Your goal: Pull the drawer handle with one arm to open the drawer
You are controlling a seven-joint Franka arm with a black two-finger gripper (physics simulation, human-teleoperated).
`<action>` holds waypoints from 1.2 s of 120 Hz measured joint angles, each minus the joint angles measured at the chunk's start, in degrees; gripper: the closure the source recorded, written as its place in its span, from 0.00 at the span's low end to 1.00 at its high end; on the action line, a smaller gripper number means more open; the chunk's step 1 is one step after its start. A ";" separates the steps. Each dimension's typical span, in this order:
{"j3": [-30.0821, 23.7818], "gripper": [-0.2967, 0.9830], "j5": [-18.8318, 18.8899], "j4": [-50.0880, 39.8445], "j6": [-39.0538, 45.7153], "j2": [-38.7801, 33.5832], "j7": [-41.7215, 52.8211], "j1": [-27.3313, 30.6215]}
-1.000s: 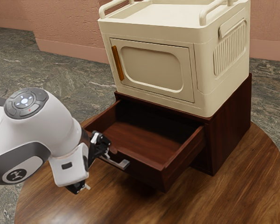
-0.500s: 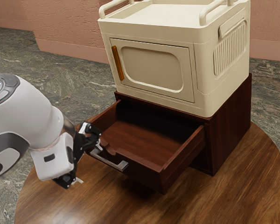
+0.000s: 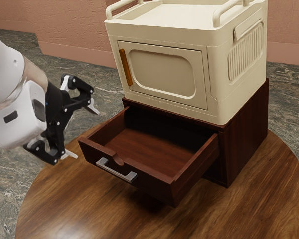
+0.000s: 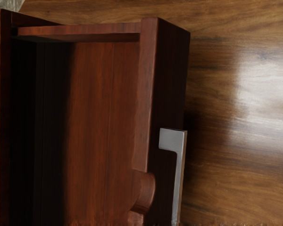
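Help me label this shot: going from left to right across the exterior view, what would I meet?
White arm, black tool, silver drawer handle, ribbed cream side panel.

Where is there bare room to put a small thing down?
The open drawer's lit floor is bare; its back is too dark to tell. The table shows bare wood before the drawer and beside the dark cabinet. Crowded: that cabinet's top, mostly under the cream box.
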 joint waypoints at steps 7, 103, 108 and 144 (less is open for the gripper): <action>0.06 0.23 -0.26 2.52 -2.61 1.20 -1.38 0.09; 3.02 0.23 -2.69 21.39 -18.43 19.66 -38.94 4.20; 3.44 0.23 -2.78 23.07 -18.57 21.47 -40.41 4.37; 6.97 0.23 -3.62 26.21 -18.98 25.49 -48.28 4.51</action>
